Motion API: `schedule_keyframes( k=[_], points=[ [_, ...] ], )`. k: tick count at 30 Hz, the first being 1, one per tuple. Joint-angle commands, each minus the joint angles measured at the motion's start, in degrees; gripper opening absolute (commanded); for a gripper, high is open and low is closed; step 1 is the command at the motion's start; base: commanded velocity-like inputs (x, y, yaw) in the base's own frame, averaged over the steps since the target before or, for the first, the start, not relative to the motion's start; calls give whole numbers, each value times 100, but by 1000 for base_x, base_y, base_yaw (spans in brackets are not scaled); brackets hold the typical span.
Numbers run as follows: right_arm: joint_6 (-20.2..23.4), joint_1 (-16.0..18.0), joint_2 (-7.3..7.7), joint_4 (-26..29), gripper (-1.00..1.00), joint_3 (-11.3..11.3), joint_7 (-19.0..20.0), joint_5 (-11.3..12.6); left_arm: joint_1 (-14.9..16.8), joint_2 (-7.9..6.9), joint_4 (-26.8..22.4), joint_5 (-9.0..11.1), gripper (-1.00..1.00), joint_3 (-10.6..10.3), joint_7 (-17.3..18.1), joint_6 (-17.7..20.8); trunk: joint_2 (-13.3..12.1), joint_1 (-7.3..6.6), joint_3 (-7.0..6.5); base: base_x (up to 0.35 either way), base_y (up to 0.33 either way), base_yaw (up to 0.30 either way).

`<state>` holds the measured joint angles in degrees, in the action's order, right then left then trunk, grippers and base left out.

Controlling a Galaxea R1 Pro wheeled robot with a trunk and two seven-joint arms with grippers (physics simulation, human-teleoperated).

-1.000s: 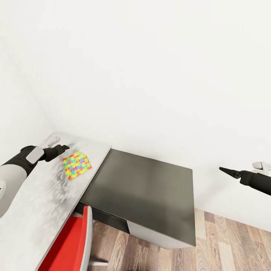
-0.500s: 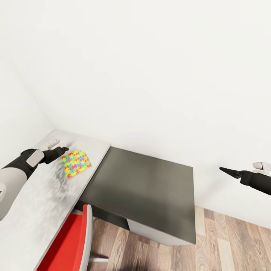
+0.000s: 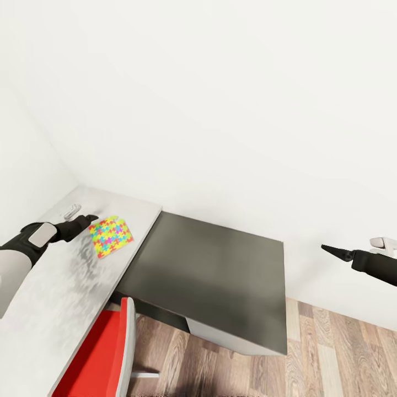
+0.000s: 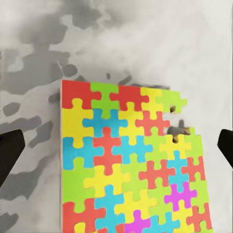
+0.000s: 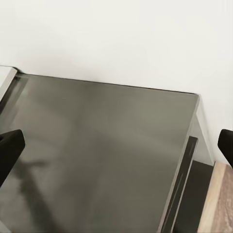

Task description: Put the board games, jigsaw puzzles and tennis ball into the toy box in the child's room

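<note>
- One jigsaw puzzle [image 3: 111,236] lies flat on the pale, marbled counter [image 3: 49,298], near its far edge and close to the corner of the white walls; it is a thin square of interlocking pieces in red, yellow, green, blue and a little magenta
- In the left wrist view the jigsaw puzzle [image 4: 131,162] runs past the frame's edge, so its full outline is cut off; a small notch shows where a piece near one edge is missing or raised, and I cannot tell which
- The left gripper [image 3: 88,220] hovers just beside the puzzle over the counter; its dark fingertips sit wide apart at the two sides of the wrist view, so it is open and holds nothing; whether it touches the counter is hard to make out
- The right gripper [image 3: 331,251] reaches in from the frame's right edge, well apart from the puzzle; its arm is cut off; in its wrist view the fingertips stand wide apart, open and empty
- A smooth, dark grey cabinet [image 3: 215,275] with a dull sheen adjoins the counter; a red chair [image 3: 99,358] is partly cut off at the bottom; the wood-grain floor [image 3: 331,364] shows beyond
</note>
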<state>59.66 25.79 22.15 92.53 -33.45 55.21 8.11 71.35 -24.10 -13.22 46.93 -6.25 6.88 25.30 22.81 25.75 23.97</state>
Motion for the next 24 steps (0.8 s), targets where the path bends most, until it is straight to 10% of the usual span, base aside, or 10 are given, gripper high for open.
schedule_keyframes(
  k=[1, 24],
  points=[
    [34, 5, 1, 1, 100, -4, 8, 15, -5, -23, 1, 94, 100, -50, 30, 17, 11, 3, 19, 0, 0, 0],
    [34, 5, -26, 1, 100, -155, 10, 15, -106, -78, 1, 291, 100, -82, 102, 35, 11, 3, 111, 0, 0, -22]
  ],
)
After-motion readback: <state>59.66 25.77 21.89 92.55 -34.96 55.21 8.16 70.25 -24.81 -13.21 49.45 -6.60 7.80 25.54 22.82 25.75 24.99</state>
